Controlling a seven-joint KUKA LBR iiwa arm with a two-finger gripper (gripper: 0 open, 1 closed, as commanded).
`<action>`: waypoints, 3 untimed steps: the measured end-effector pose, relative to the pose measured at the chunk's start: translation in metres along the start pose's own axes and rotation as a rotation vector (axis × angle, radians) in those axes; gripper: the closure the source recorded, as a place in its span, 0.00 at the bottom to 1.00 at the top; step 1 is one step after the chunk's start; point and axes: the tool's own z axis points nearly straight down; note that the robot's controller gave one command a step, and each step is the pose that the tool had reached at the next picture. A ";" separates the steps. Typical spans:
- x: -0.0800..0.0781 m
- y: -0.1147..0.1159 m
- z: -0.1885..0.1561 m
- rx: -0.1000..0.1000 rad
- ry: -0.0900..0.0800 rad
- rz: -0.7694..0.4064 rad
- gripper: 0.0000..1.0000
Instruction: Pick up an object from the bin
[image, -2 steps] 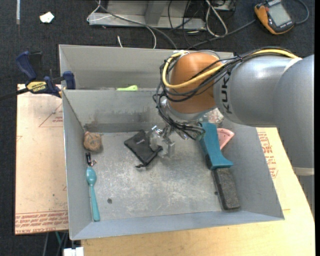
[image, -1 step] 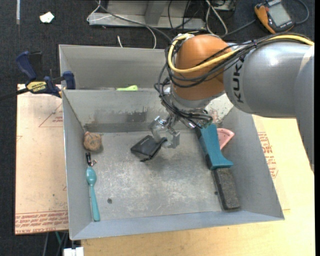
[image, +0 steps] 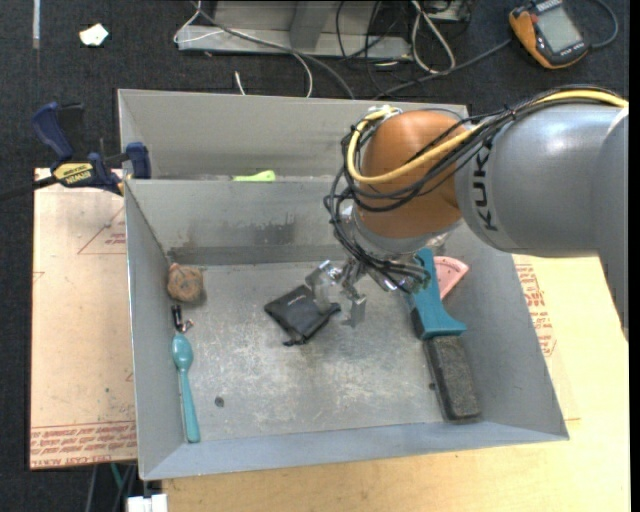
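One small black thing is seen near the middle of the bin, lying flat and a bit crumpled on the grey floor. The tool is held just above its right end, very close to it. Whether the tool is open or closed cannot be told.

The black thing is judged to be light and soft, like folded cloth or thin rubber, so it may bend or slip when it is lifted. It is not thought to break easily. A raised fold or the thicker right edge is best taken hold of, because a flat part cannot be pinched off the floor.

The floor is made of hard, smooth metal and is marked with scratches. Plenty of bare room is seen around the black thing. A blue brush is found near it on the right, with a pink thing behind that. A brown lump and a blue spoon are seen well apart from it, by the left wall.
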 end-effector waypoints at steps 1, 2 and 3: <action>-0.023 0.003 0.039 0.007 -0.010 -0.379 1.00; -0.015 0.001 -0.009 -0.002 -0.001 -0.421 1.00; -0.014 0.002 -0.086 -0.003 -0.005 -0.453 1.00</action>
